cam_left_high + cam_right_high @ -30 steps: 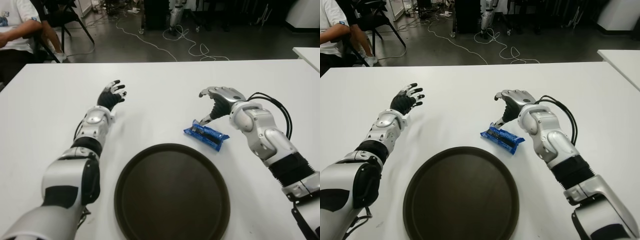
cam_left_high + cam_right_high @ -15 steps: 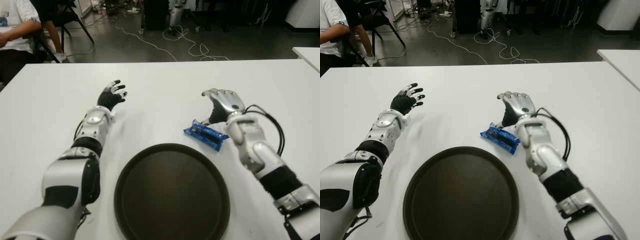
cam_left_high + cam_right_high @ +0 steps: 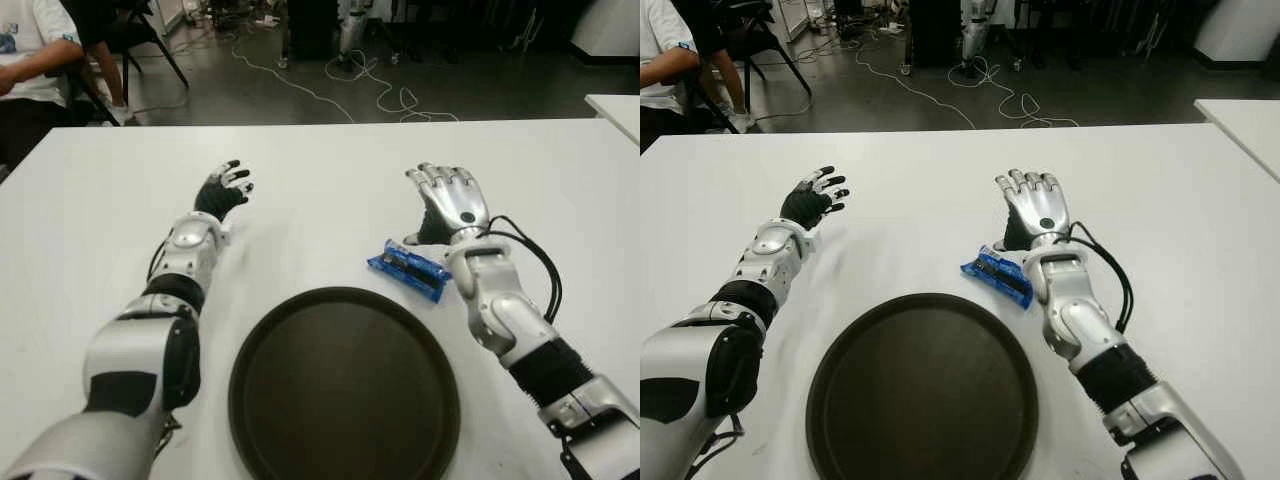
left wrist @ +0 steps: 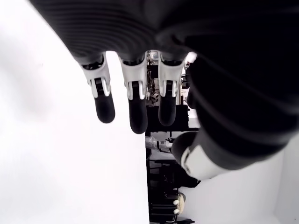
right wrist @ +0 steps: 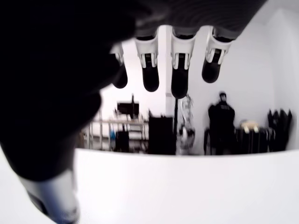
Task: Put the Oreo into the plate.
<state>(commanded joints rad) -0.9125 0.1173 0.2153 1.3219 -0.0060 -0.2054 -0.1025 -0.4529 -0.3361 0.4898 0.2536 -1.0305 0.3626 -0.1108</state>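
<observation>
On the white table [image 3: 320,160] lies a small blue Oreo packet [image 3: 409,269]. It sits just past the far right edge of a big round dark brown plate [image 3: 345,385], flat on the table and not in the plate. The plate is near the robot's body, in the middle.

Right beside the packet, on its far right side, is the robot's silver right hand [image 3: 448,202]. The hand is raised with its back facing the robot and its fingers [image 5: 180,70] pointing up and spread a little. It holds nothing. Its dark thumb side comes down close to the far end of the packet, but I cannot tell if they touch.

Far over on the left side of the table is the black left hand [image 3: 222,192], well apart from the plate and the packet. Its fingers [image 4: 133,100] are loose and apart, and it holds nothing.

Past the table's far left corner, a person in a white shirt [image 3: 30,50] sits on a chair.
</observation>
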